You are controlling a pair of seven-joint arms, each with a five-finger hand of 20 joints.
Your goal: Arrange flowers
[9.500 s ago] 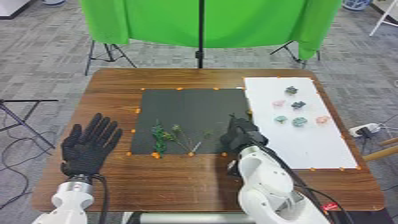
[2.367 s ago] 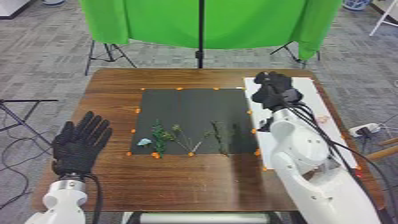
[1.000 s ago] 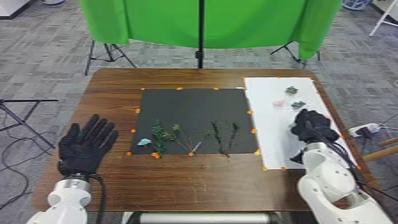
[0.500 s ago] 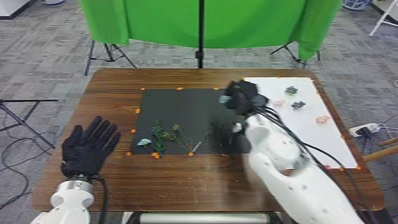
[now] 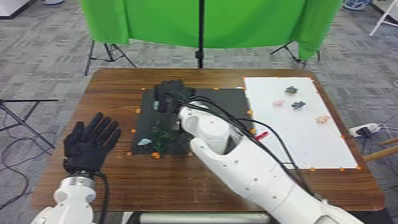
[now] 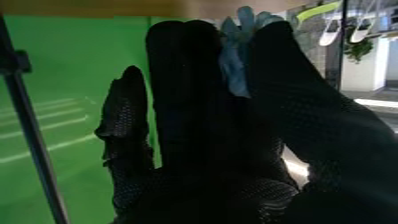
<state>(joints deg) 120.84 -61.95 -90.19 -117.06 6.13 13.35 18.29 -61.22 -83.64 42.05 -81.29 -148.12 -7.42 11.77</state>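
In the head view my right hand (image 5: 171, 91) is over the far left part of the black mat (image 5: 234, 96), a blue-green flower (image 5: 156, 105) at its fingers. The right wrist view has the right hand (image 6: 200, 115) pinching that pale blue flower (image 6: 234, 62) between thumb and fingers. Green leafy stems (image 5: 160, 136) and a light blue flower (image 5: 144, 142) lie near the mat's near left corner. On the white sheet (image 5: 311, 150) are two grey-blue flowers (image 5: 291, 90), a pink one (image 5: 278, 103) and a peach one (image 5: 322, 119). My left hand (image 5: 86, 147) is held open left of the mat.
Orange tape dots (image 5: 133, 131) line the mat. The right arm stretches diagonally over the mat's near right part and covers some of it. A green cloth (image 5: 142, 22) hangs on a stand beyond the wooden table (image 5: 115, 180).
A light blue flower was added to the mat. My right hand went to the white sheet, took a blue-green flower and carried it left across the mat.
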